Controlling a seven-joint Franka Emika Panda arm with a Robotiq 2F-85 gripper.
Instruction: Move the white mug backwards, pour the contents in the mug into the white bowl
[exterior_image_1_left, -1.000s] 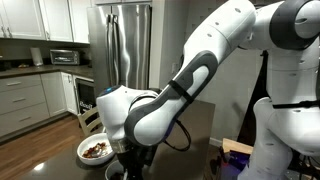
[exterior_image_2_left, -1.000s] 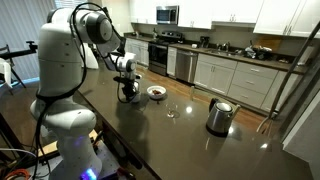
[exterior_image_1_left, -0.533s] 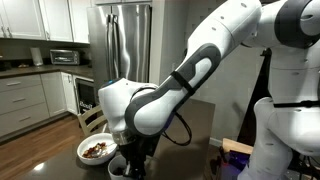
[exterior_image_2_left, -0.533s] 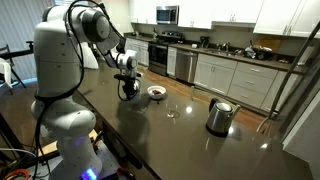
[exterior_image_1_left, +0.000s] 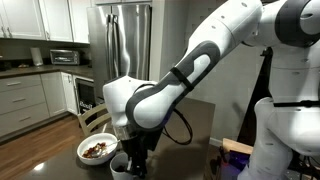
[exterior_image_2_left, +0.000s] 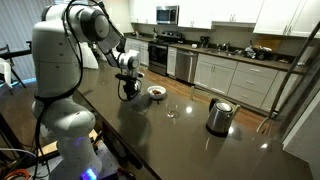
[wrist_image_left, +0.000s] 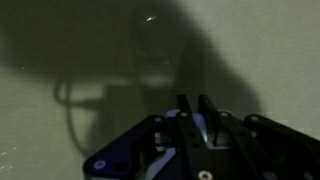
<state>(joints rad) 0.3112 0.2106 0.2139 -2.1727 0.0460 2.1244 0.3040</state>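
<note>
the jaws are clenched, the two fingertips (wrist_image_left: 186, 118) in the wrist view standing almost together with only a thin sliver between them, above a dim surface (wrist_image_left: 60, 60) crossed by shadows. in an exterior view the white mug (exterior_image_1_left: 120, 166) shows low at the frame's bottom edge, right against the jaws and just beside the white bowl (exterior_image_1_left: 97, 150); whether the jaws actually pinch it i cannot tell, since the arm (exterior_image_1_left: 160, 95) hides the contact. the bowl sits on the dark surface with brown bits inside, and in the other direction it shows again (exterior_image_2_left: 156, 92) close to the arm's wrist. further along the surface (exterior_image_2_left: 150, 140) stand a clear glass (exterior_image_2_left: 172, 111) and, well apart from the bowl, a steel kettle (exterior_image_2_left: 219, 116). a steel fridge (exterior_image_1_left: 125, 40) stands behind the arm
</note>
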